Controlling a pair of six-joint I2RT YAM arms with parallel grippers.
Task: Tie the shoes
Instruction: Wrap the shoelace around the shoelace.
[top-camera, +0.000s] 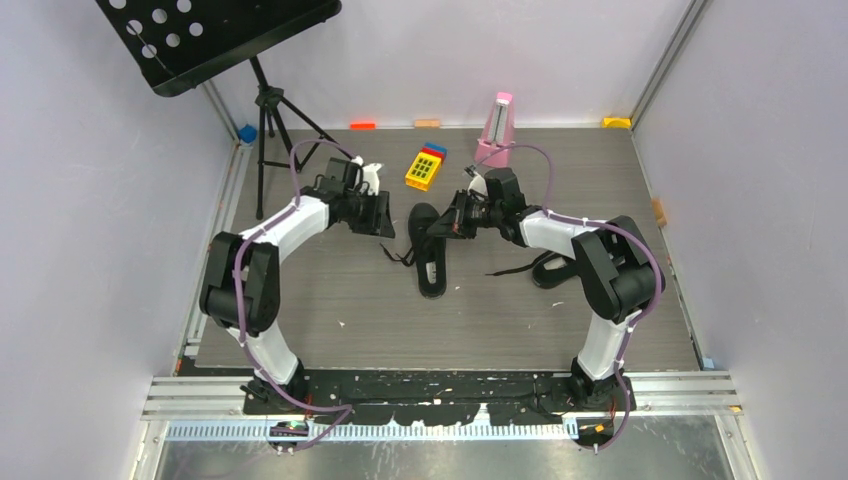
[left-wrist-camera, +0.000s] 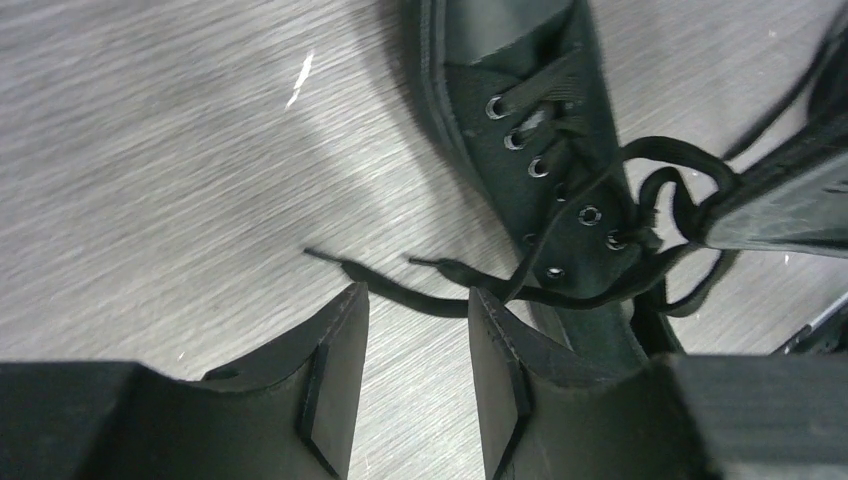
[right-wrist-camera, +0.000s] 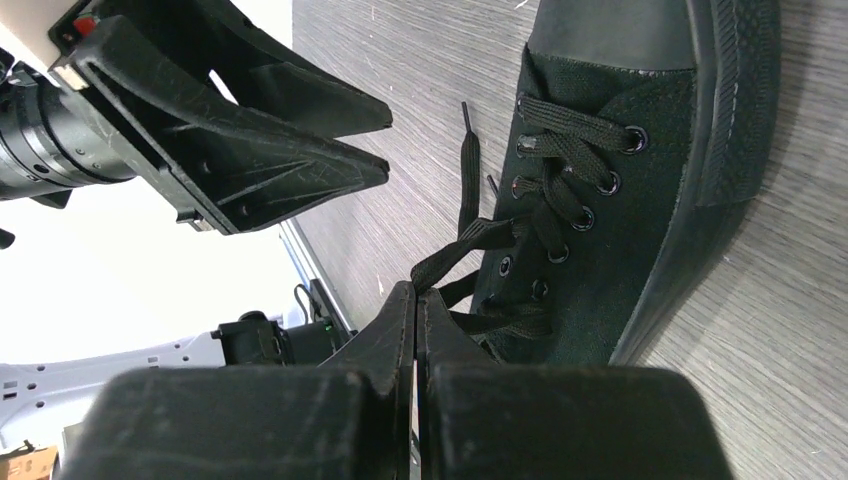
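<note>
Shoes (top-camera: 428, 265) lie mid-table, one between the claws, its mate (top-camera: 548, 272) partly under the right arm. The right gripper (right-wrist-camera: 415, 292) is pinched together on a lace (right-wrist-camera: 468, 236) of the middle shoe; the left gripper (left-wrist-camera: 415, 300) has its jaws apart, holding nothing. Beyond sits a yellow toy (top-camera: 425, 167).

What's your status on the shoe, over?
Left pincer open, empty. Right pincer shut on lace beside shoe. Lace ends loose on table; no bow yet. No obstruction seen.
</note>
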